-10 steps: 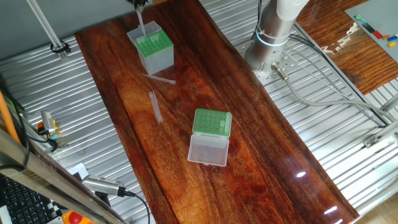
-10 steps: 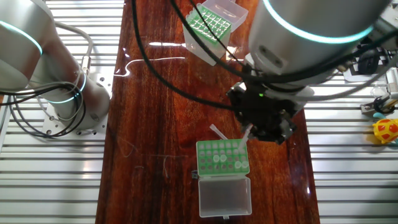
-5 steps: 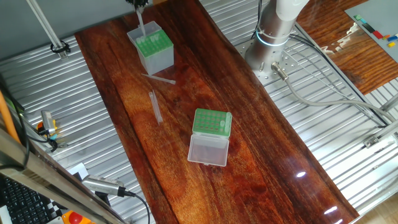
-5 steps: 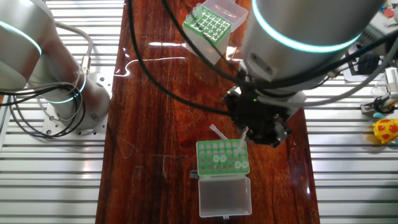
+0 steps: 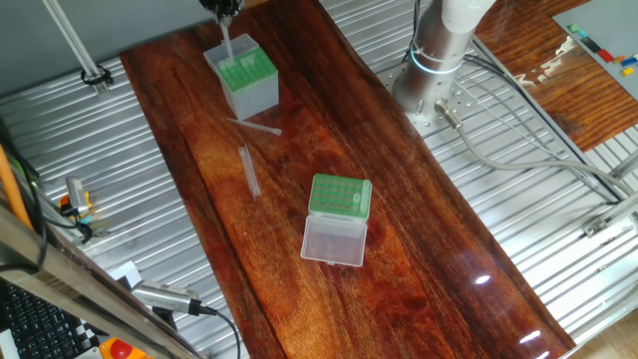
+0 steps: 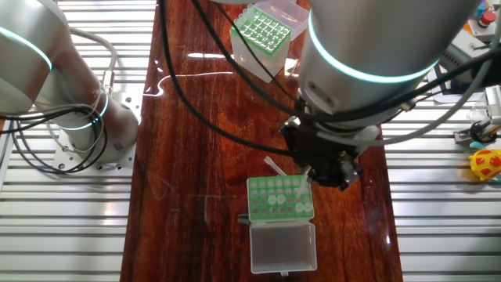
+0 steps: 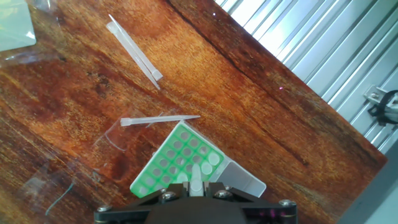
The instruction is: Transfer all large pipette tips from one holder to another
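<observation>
My gripper [image 7: 195, 190] is shut on a large pipette tip [image 7: 195, 179], which shows pale between the two fingers. It hangs over a translucent box [image 5: 246, 78], and the tip [image 5: 226, 42] reaches down to the box's green insert [image 7: 176, 163]. Several holes of the insert [image 6: 279, 197] hold whitish tips. Three more large pipette tips lie loose on the table, one [image 7: 159, 119] close to the box and two [image 7: 134, 50] further off. The other box with its open clear lid [image 5: 334, 240] stands apart mid-table.
The dark wooden table [image 5: 419, 239] is flanked by ribbed metal [image 5: 90, 150] on both sides. The arm's base [image 5: 437, 60] stands beside the table. Cables [image 6: 196, 70] run from the base over the ribbed metal.
In the other fixed view the arm has drifted a little to the left over the box, the tip still in the gripper. The loose tips and both holders have not moved.
</observation>
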Motion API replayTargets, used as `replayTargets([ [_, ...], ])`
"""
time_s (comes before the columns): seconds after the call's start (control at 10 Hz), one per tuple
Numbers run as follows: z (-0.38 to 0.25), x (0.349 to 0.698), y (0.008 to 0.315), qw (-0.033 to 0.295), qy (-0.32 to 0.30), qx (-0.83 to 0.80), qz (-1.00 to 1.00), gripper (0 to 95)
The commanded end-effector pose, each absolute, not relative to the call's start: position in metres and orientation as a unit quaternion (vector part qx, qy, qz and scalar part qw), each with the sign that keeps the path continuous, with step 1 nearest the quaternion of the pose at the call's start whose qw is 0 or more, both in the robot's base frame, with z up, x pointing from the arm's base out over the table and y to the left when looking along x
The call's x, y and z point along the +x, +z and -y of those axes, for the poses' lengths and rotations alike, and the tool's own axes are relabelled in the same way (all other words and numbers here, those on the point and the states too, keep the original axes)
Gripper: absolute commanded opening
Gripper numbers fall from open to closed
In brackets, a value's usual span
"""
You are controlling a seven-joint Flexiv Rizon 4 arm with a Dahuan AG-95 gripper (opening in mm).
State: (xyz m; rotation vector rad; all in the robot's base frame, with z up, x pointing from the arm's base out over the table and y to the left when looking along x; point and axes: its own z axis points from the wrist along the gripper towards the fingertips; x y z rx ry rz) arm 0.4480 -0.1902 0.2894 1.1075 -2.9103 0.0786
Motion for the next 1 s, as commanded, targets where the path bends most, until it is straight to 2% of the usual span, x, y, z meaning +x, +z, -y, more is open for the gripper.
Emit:
replayTargets([
  [0.1,0.1886,0.4482,0.2868,0.011,0.027,0.355,0.934,0.0],
  [1.0,0.1899,0.4417,0.2830,0.006,0.023,0.354,0.935,0.0],
])
